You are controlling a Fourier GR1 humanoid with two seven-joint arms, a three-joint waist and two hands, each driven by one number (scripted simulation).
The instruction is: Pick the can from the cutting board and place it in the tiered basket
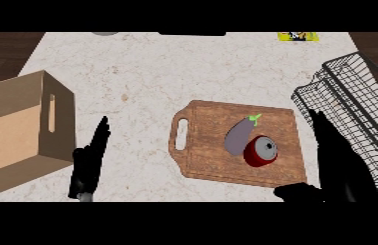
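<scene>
A: Starting at the left: open cardboard box (33,131) at the counter's edge, nothing to do with the job

B: Just beside it?

A: Left hand (90,156), fingers straight and together, pointing up the counter (148,74), holding nothing. Looks at rest

B: Then the board?

A: Wooden cutting board (214,164) in the middle, handle slot to the left. On it a grey eggplant (238,134) with a green stem, and the red can (260,150) touching its lower right side, near the board's right half

B: Further right?

A: Right hand (332,154), fingers straight and spread narrow, empty, thumb out low toward the board's corner. Beside the can, not touching it. Behind it the wire basket (347,89), partly cut by the edge

B: Risks?

A: Can not yet grasped. Pressed against the eggplant, so fingers closing from the left side could catch it and drag it along, or nudge the can into rolling off the board. Basket close behind the hand too, so a hasty lift could knock the can against the wire rim
</scene>
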